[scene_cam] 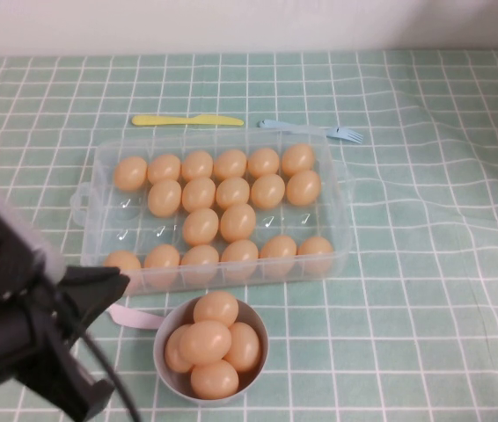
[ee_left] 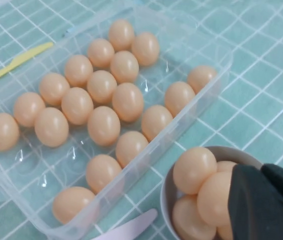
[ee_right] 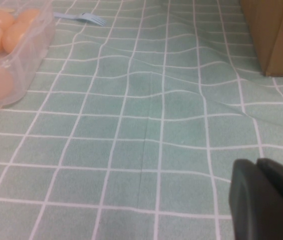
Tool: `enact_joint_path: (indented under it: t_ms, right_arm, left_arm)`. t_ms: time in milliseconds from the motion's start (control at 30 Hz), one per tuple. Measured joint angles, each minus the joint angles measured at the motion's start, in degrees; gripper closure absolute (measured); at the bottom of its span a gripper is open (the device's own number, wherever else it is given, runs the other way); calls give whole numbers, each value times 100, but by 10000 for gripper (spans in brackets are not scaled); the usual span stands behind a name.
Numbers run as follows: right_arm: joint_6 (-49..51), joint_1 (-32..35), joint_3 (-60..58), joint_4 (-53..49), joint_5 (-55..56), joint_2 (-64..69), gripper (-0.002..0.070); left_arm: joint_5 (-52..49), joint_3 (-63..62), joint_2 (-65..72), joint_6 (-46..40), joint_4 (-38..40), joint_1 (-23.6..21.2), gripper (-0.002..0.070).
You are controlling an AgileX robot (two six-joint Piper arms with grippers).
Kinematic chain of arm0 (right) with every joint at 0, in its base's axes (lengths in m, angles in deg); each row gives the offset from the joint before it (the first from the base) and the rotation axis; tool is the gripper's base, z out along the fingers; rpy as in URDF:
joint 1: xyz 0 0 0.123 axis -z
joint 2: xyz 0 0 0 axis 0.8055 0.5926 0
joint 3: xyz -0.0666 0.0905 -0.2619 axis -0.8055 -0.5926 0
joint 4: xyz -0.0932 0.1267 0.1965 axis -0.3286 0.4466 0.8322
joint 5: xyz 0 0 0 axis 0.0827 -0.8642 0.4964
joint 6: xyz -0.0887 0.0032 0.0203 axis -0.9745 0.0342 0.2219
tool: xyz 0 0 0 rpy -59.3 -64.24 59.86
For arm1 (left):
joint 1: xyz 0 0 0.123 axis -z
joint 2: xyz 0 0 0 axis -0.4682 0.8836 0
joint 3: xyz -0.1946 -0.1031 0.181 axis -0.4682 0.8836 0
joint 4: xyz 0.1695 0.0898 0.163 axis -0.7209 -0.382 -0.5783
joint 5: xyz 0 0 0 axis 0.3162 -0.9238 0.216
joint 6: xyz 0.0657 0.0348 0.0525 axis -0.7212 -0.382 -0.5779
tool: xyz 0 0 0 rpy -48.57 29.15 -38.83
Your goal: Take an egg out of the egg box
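Nearest the raised camera, the left tool [scene_cam: 99,286] hangs well above the worktop's near left corner, its dark fingers clenched together with nothing between them, their tip just short of the egg box's near left corner. Beside it stands a small grey bowl [scene_cam: 163,338] piled with five eggs, touching or almost touching the box's near wall, and a pale pink utensil [scene_cam: 135,316] pokes out between bowl and tool.

The egg box [scene_cam: 337,189], clear plastic with rounded corners, lies lengthwise across the middle of the green checked cloth [scene_cam: 425,299]. Its far row and near row are full; the second row has five eggs, the third only two, with several bare seats around them. One egg [scene_cam: 238,221] in that third row sits with bare seats to its right.

Behind the box, a yellow knife [scene_cam: 186,120] and a blue fork [scene_cam: 312,129] lie close along its far edge. Right of the box the cloth is open, though rippled. The right tool [ee_right: 266,200] hovers over that stretch; it is closed on nothing. A brown box [ee_right: 274,35] stands at the far right edge.
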Motion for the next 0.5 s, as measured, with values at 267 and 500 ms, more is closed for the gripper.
enact_joint_path:
  t_ms: [267,500]
  right_arm:
    - [0,0,0,0,0,0,694]
    - [0,0,0,0,0,0,694]
  left_arm:
    - [198,572,-403,219,-2,0,676]
    - [779,666,-403,222,56,0,676]
